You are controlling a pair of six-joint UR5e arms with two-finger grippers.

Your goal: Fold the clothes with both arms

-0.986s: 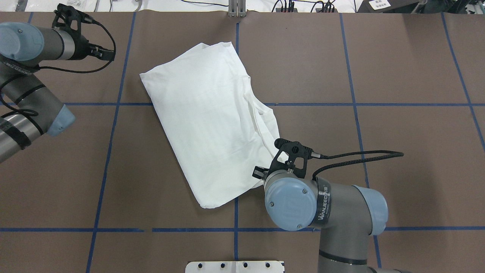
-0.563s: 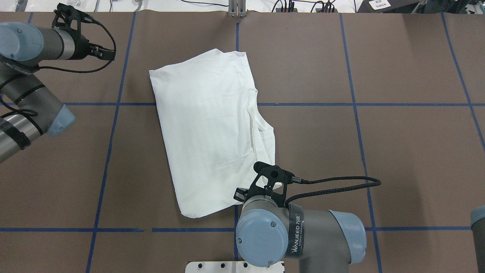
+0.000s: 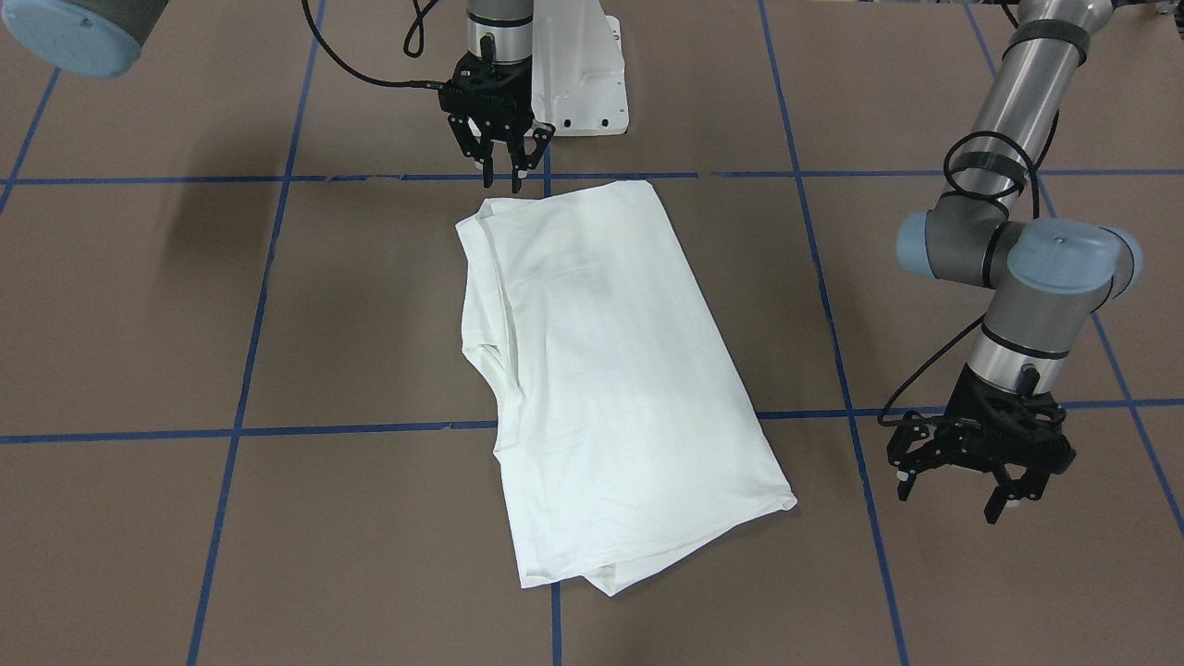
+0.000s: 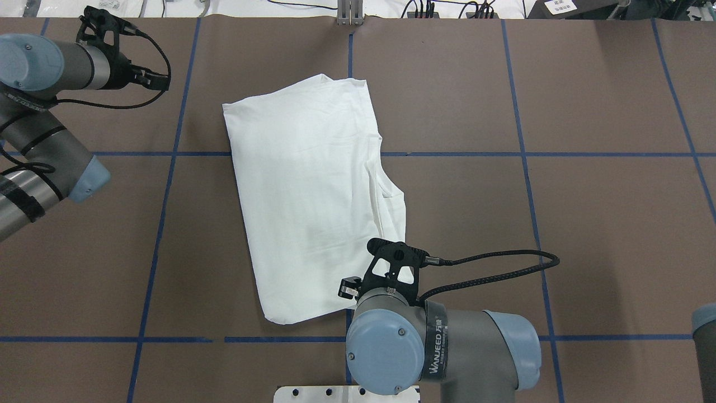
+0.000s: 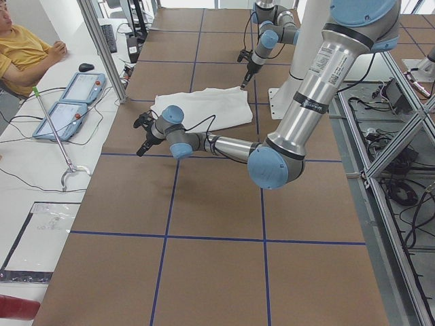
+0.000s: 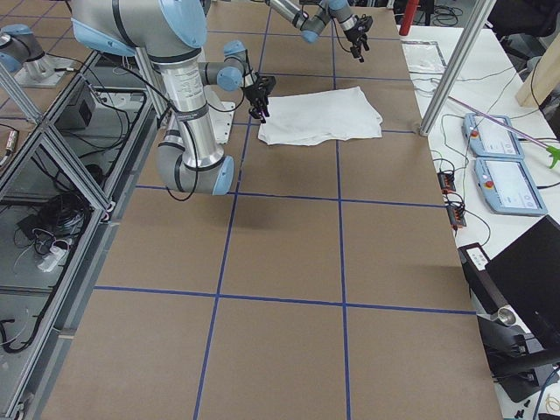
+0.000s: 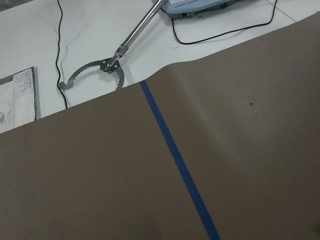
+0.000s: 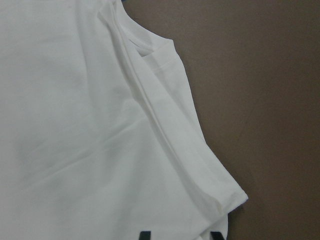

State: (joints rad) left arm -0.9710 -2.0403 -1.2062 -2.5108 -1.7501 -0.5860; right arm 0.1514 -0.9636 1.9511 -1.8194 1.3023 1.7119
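Observation:
The clothes are one white shirt (image 3: pixel 601 370), folded into a long slanted rectangle on the brown table (image 4: pixel 587 224). It also shows in the right wrist view (image 8: pixel 100 125). My right gripper (image 3: pixel 500 174) stands open just above the shirt's corner nearest the robot, holding nothing. Its fingertips (image 8: pixel 144 235) frame that corner at the bottom edge of the right wrist view. In the overhead view the right wrist hides this gripper. My left gripper (image 3: pixel 948 499) hangs open and empty over bare table, well clear of the far end of the shirt (image 4: pixel 307 184).
A white pedestal base (image 3: pixel 583 65) sits at the robot's edge behind the right gripper. Blue tape lines (image 4: pixel 347 339) grid the table. Off the far edge lie a metal grabber tool (image 7: pixel 107 67), two pendants (image 5: pixel 68 102) and a seated person (image 5: pixel 20 47).
The right arm moved toward the robot's edge, and the shirt's near corner went with it. The shirt turned to lie more lengthwise. The left arm stayed still.

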